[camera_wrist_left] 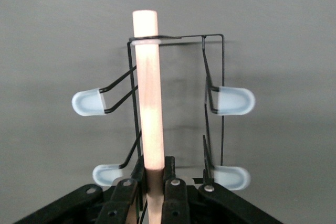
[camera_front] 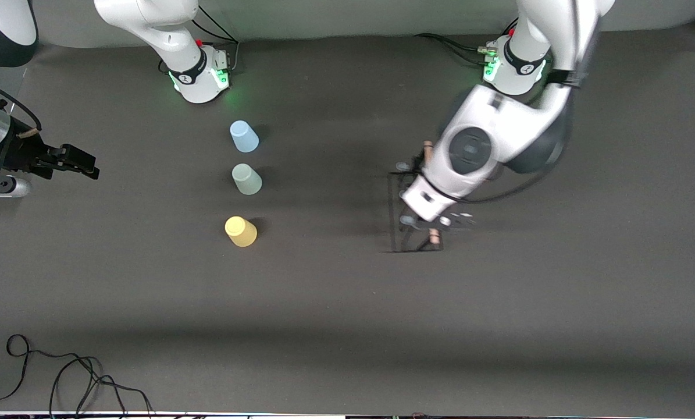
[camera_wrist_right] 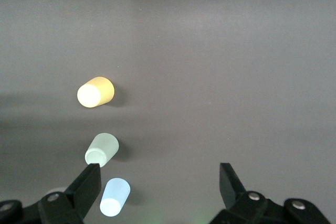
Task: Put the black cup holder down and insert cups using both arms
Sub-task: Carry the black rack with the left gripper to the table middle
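1. Gripping the wooden rod [camera_wrist_left: 148,103] of the black cup holder [camera_front: 408,212], the left gripper [camera_wrist_left: 154,184] is seen over the left arm's end of the table [camera_front: 347,302]; in the left wrist view its fingers [camera_wrist_left: 173,192] are pressed against the rod on both sides.
2. The holder is largely covered by the left arm [camera_front: 487,145] in the front view; only parts of the thin wire base and the two rod ends are shown. Whether the base is touching the table cannot be told.
3. Four bluish prong caps are shown in the left wrist view, two on each side of the rod; one is marked here [camera_wrist_left: 88,103].
4. Three cups are set upside down in a row toward the right arm's end of the table, well apart from the holder.
5. The blue cup [camera_front: 244,136] is placed farthest from the front camera, the green cup [camera_front: 247,178] in the middle, the yellow cup [camera_front: 241,231] nearest.
6. The cups are spaced apart, none touching another.
7. The right gripper [camera_wrist_right: 160,184] is held up over the table's edge at the right arm's end, waiting; its fingers are spread wide with nothing between them.
8. A loose black cable [camera_front: 62,378] is noted on the table near the front camera.
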Available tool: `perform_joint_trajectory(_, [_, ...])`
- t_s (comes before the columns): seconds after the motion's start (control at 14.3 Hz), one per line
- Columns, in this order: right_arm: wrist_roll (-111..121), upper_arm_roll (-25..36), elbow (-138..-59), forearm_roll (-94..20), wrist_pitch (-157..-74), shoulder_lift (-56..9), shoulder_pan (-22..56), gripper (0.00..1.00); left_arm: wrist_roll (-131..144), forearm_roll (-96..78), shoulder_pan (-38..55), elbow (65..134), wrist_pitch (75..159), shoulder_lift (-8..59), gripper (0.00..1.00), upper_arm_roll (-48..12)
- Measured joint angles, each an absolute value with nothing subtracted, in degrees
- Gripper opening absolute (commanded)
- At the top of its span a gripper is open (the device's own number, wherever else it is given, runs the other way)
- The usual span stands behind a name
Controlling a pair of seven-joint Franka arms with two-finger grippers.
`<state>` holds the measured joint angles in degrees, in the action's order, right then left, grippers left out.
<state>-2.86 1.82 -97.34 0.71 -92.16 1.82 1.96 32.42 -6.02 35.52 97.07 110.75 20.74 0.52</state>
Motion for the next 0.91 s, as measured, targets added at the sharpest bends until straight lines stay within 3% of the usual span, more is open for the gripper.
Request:
perform_joint_trajectory(0.42, [-2.9, 1.8, -97.3, 0.7, -92.1, 1.8, 2.0, 1.0, 44.8, -6.0, 45.9, 97.1, 116.5, 23.4, 0.0, 0.6])
perform_joint_trajectory(0.77, [-2.9, 1.8, -97.3, 0.7, -92.0, 1.8, 2.0, 1.0, 46.5, -6.0, 47.3, 97.1, 117.9, 24.7, 0.0, 0.7])
perform_joint_trajectory(0.91, [-2.9, 1.8, -97.3, 0.7, -92.0, 1.8, 2.0, 1.0, 46.6, -6.0, 47.5, 97.1, 117.9, 24.8, 0.45, 0.8])
